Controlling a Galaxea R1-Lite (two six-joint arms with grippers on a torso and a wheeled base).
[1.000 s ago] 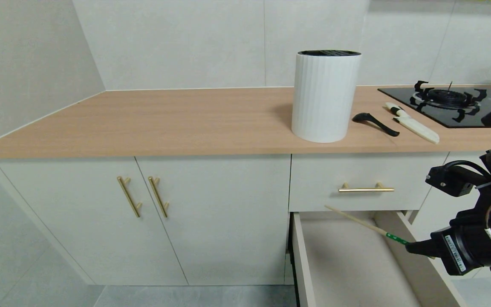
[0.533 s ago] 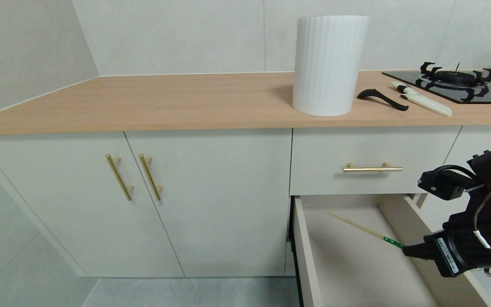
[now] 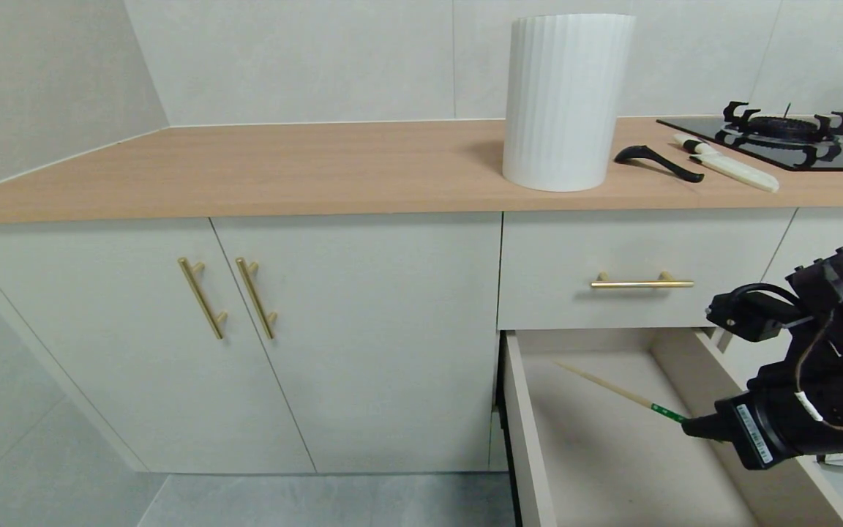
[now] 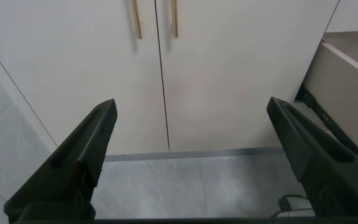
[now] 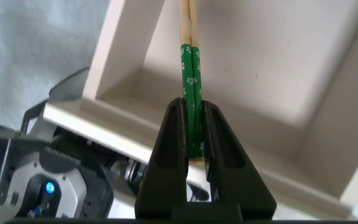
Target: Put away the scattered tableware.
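A pair of wooden chopsticks (image 3: 615, 391) with green flowered ends is pinched in the right hand (image 3: 688, 424). Its two fingers are pressed together on the green ends, as the right wrist view shows (image 5: 190, 68). The sticks lie side by side and slant up and away from the hand, their thin tips over the inside of the open drawer (image 3: 520, 424). Whether the tips touch the drawer floor cannot be told. The hand itself hangs at the drawer's right side wall.

Above the open drawer is a closed drawer with a brass bar handle (image 3: 641, 282). On the counter (image 3: 282, 168) above it stand a white ribbed canister (image 3: 564, 102), a black-handled utensil (image 3: 659, 162) just beside it, and a white-bladed knife (image 3: 729, 170) near the gas hob (image 3: 780, 132).

The left hand (image 4: 191, 109) is spread wide and holds nothing, low before the double cabinet doors (image 3: 246, 329), above the grey floor tiles (image 4: 185, 186).
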